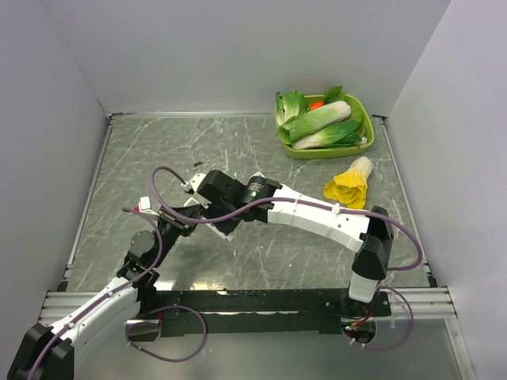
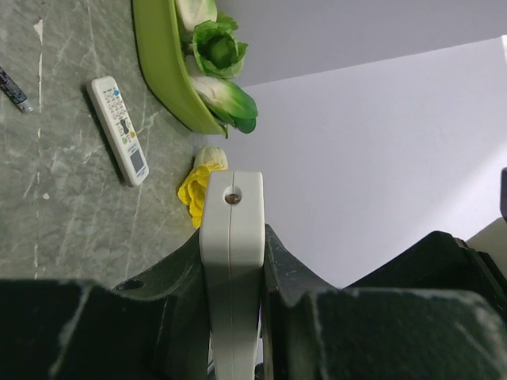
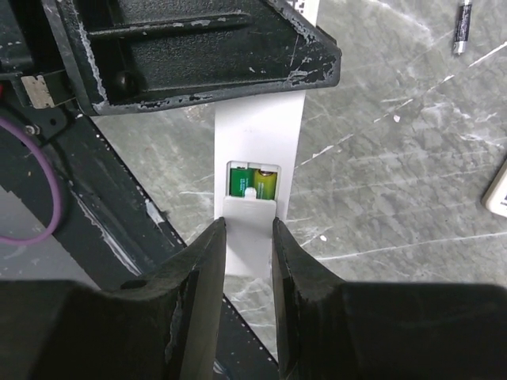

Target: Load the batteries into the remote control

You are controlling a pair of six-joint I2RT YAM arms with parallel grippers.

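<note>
So the left claw (image 2: pixel 231 265) is clamped on the remote control (image 2: pixel 231 210). The right claw (image 3: pixel 248 231) pinches the compartment cover (image 3: pixel 249 255), right next to the batteries (image 3: pixel 253 183) seated in the remote.

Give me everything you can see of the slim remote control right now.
The remote control is a slim white plastic bar, clamped edge-on in the left gripper, with its back face toward the right wrist camera. Its rear compartment is part open, showing two green batteries seated side by side. The white battery cover sits half over the compartment, pinched in the right gripper. The left wrist view shows a side seam and a small round opening at its tip. Buttons are not visible.
</note>
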